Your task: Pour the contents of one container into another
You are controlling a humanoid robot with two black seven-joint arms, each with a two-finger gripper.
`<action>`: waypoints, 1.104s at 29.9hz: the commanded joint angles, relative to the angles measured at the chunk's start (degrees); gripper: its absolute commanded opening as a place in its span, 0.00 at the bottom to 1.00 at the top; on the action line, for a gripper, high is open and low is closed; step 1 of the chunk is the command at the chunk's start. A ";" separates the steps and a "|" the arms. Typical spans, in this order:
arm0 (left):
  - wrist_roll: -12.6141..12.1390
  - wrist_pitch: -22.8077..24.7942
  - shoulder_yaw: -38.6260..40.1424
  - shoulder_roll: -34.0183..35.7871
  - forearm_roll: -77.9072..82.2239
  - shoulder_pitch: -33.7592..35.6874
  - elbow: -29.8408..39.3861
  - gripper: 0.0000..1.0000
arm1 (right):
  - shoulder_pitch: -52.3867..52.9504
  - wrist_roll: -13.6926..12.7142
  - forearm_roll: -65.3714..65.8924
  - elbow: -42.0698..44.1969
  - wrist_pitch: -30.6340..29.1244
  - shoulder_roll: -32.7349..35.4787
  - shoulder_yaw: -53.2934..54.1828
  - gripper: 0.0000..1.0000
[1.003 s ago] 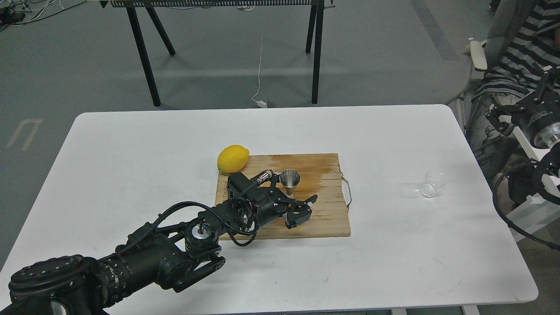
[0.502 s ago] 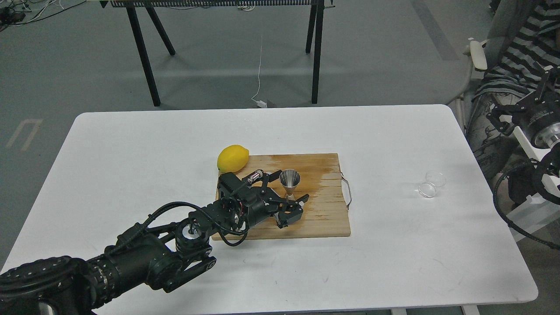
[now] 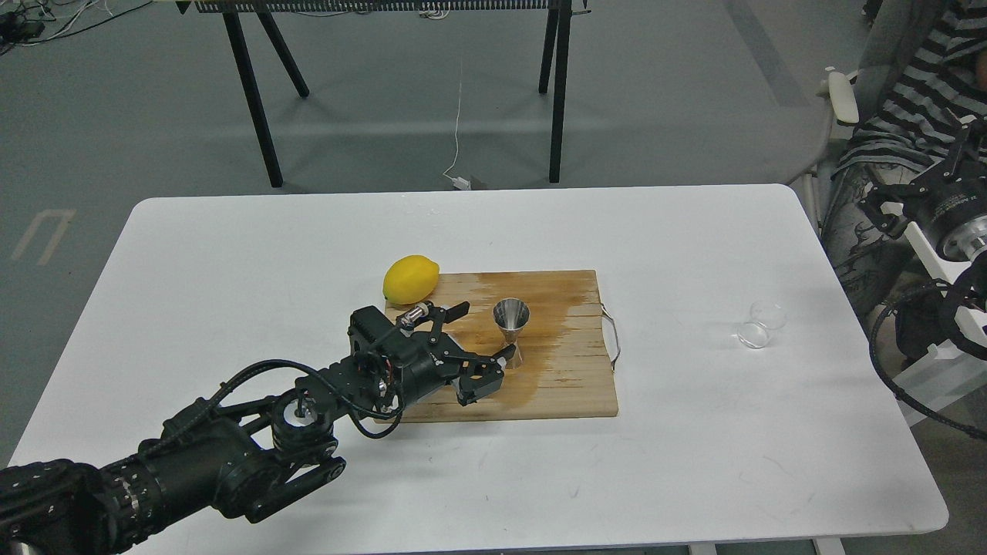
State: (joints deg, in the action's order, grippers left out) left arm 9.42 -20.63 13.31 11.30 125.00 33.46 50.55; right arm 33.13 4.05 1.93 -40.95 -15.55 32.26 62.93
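1. Steel: one jigger (image 3: 511, 321) stands upright near the middle of one wooden cutting board (image 3: 570, 385), which lies at the tabletop's centre.
2. One lemon (image 3: 410, 279) touches the board's far left corner.
3. One clear glass cup (image 3: 759, 324) sits on the white table (image 3: 231, 254) near its right edge, well apart from the board.
4. Left gripper (image 3: 490, 370) hangs over the board's left part, jaws apart, just beside the jigger's base.
5. Right gripper (image 3: 887, 204) is beyond the table's right edge; whether its jaws are apart I cannot tell.

Black arms (image 3: 231, 455), looped cables, silver joint caps.
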 commanded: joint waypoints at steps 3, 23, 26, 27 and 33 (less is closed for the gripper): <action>0.08 -0.99 0.57 4.51 0.00 -1.30 2.80 0.99 | 0.00 -0.01 0.00 0.00 -0.10 0.09 0.00 0.99; 2.10 8.04 21.12 20.96 -35.65 1.25 12.02 0.99 | 0.44 -0.36 0.00 -0.62 -0.45 -0.09 -0.71 0.99; 2.01 15.59 26.66 21.13 -50.33 1.34 11.94 0.99 | 0.53 -0.54 0.09 -1.14 -0.45 0.00 -0.88 0.99; 1.92 17.88 28.16 21.22 -54.30 1.34 11.59 0.99 | 0.53 -0.54 0.09 -1.14 -0.45 0.00 -0.97 0.99; 1.92 31.86 33.62 21.13 -77.24 4.67 5.72 0.99 | 0.62 -0.54 1.40 -4.38 -0.27 0.35 -5.44 0.99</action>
State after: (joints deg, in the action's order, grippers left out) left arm 11.34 4.79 44.90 32.50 58.21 36.40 60.31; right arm 33.71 3.44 2.67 -42.91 -16.01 32.36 60.78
